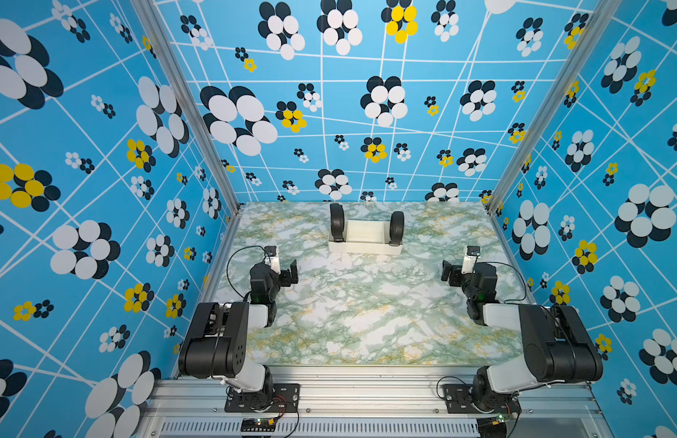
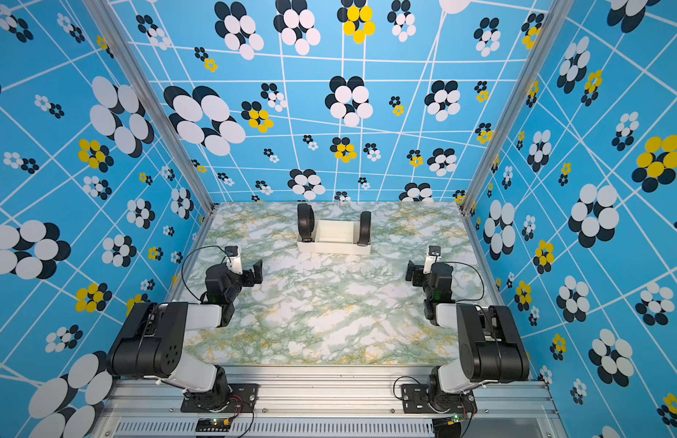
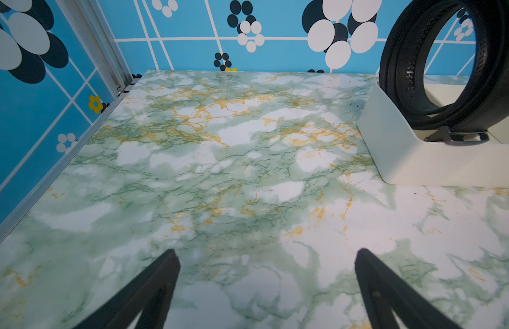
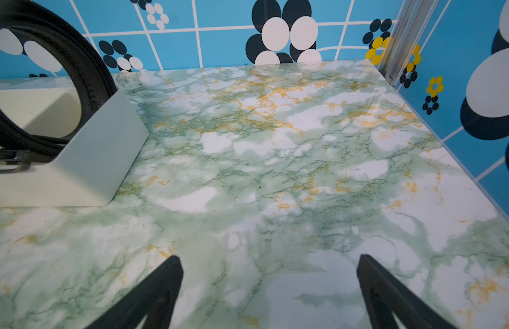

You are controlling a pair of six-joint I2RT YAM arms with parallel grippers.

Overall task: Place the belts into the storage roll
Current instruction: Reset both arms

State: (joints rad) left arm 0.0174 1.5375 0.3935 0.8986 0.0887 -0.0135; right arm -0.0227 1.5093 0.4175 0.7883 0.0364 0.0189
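Evidently the job looks finished; the left-end belt (image 1: pixel 337 222) stands on edge as a tight coil in the storage roll (image 1: pixel 363 248), in the end compartment on the left arm's side; the right-end belt (image 1: pixel 397 226) stands the same way in the opposite end compartment, and the middle compartment between them looks empty; probably the narrow compartments keep each coil upright and stop it unwinding, with the buckle (image 3: pixel 458 138) lying low by the roll's near wall; the left gripper (image 3: pixel 267 253) hangs well short of the roll's near side, fingers spread wide with nothing between them; the right gripper (image 4: pixel 269 257) mirrors it, equally wide and empty; both sit over bare marbled tabletop (image 1: pixel 367 311), seemingly parked clear of the coils
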